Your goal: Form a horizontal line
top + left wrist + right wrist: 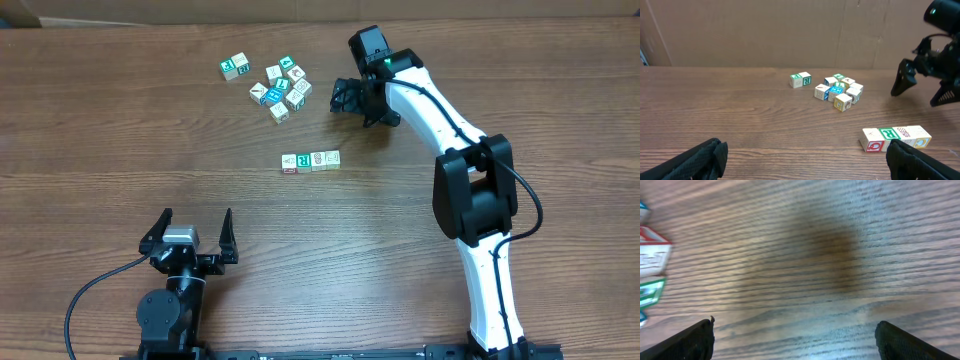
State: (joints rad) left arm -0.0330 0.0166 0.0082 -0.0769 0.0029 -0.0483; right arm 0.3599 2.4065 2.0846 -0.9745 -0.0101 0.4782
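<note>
Both sets of jaws are spread wide and holding nothing: the left gripper sits well above the wooden table, well apart from the blocks, while the right gripper hovers over bare wood just right of the loose pile of cubes. And there's the horizontal line, four little cubes edge to edge, lying a short way below that pile, toward the robot. From the left wrist view the row reads red-marked, green R, then two paler blocks. Two stray green-lettered cubes sit together, left of the pile. Neither gripper touches the row.
</note>
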